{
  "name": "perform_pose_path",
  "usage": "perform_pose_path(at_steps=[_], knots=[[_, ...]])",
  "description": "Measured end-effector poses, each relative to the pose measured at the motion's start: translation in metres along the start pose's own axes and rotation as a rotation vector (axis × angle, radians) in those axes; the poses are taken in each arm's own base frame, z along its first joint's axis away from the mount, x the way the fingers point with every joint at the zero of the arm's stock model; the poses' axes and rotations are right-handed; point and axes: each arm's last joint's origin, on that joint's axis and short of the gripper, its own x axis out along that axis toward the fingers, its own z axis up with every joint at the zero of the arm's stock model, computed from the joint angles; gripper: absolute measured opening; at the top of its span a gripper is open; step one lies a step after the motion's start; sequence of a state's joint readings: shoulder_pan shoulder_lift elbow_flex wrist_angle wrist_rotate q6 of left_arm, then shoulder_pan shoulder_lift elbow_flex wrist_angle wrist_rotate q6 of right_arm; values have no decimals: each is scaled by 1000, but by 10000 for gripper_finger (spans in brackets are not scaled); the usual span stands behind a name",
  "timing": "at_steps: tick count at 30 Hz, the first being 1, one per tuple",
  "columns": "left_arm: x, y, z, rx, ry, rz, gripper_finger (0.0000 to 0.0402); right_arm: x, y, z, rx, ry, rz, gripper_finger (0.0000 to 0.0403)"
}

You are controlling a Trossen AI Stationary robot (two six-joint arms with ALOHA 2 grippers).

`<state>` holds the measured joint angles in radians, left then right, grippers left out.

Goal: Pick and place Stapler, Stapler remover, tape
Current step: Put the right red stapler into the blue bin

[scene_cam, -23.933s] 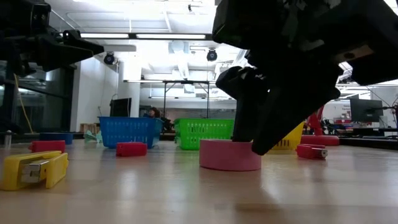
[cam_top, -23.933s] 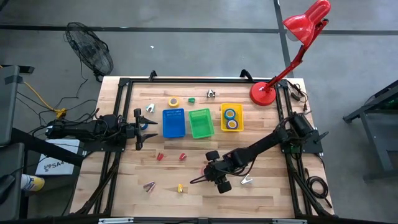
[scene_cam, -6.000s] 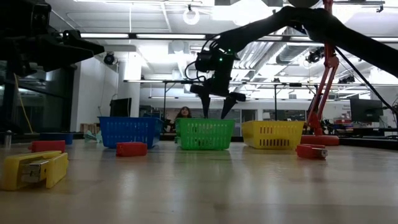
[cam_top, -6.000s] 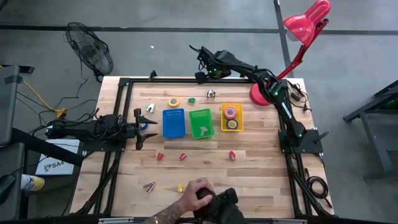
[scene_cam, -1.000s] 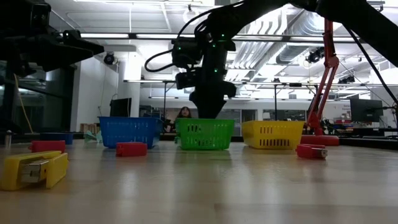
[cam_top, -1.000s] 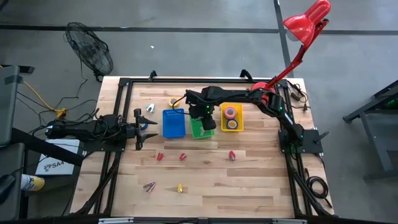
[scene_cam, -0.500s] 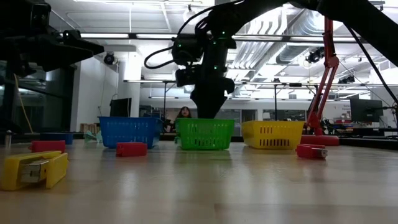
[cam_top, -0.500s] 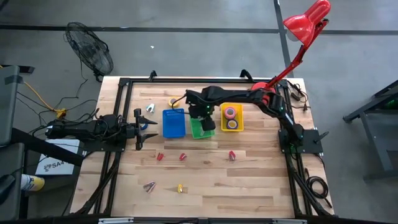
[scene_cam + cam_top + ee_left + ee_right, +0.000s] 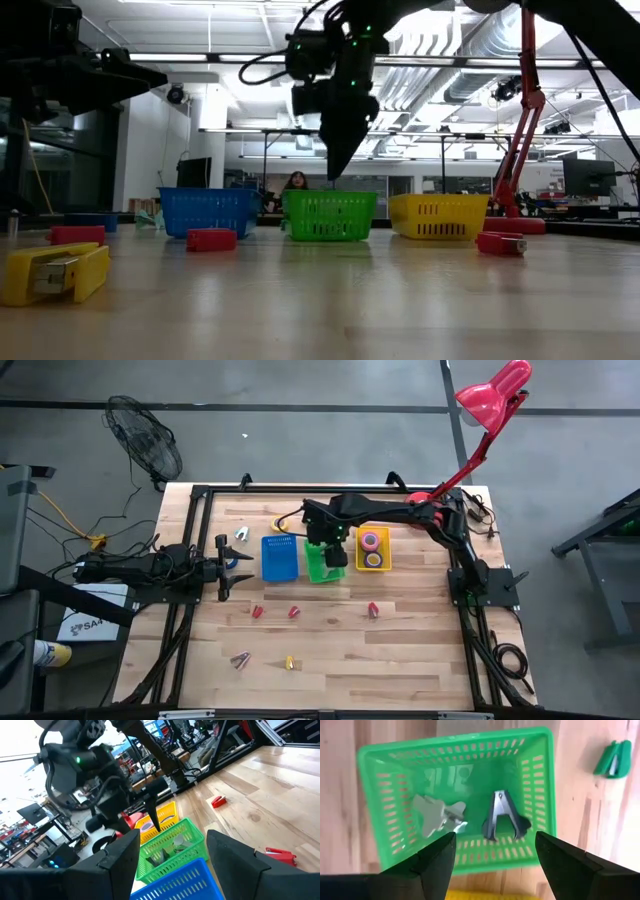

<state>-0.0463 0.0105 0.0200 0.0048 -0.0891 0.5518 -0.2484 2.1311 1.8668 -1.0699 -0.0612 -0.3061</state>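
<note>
My right gripper (image 9: 495,837) hangs open above the green bin (image 9: 322,563), fingers pointing down, touching nothing. In the bin lie a grey staple remover (image 9: 437,815) and a dark staple remover (image 9: 502,817). A green staple remover (image 9: 615,760) lies on the table beyond the bin. The yellow bin (image 9: 385,550) holds a pink tape roll (image 9: 371,541) and a purple tape roll (image 9: 372,559). Red staplers (image 9: 256,611) (image 9: 293,612) (image 9: 373,609) lie on the wood. My left gripper (image 9: 222,568) waits open at the table's left.
A blue bin (image 9: 280,557) stands left of the green one. A yellow stapler (image 9: 55,272) and other small pieces (image 9: 240,658) lie toward the near edge. A red desk lamp (image 9: 430,510) stands at the far right corner. Bare wood lies at the near right.
My right gripper has risen straight up out of the green bin and now hangs clear above its rim. The bins have not moved.
</note>
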Motion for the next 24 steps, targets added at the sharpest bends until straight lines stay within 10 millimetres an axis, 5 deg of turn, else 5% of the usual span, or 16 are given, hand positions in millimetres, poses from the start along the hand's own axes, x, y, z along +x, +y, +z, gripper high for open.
perform_pose_path(at_steps=[10,24], knots=[[0,0,0,0,0,0,227,-10,11,-3,259,39,-32,264],[0,0,0,0,0,0,227,-32,39,-7,340,71,-136,264]])
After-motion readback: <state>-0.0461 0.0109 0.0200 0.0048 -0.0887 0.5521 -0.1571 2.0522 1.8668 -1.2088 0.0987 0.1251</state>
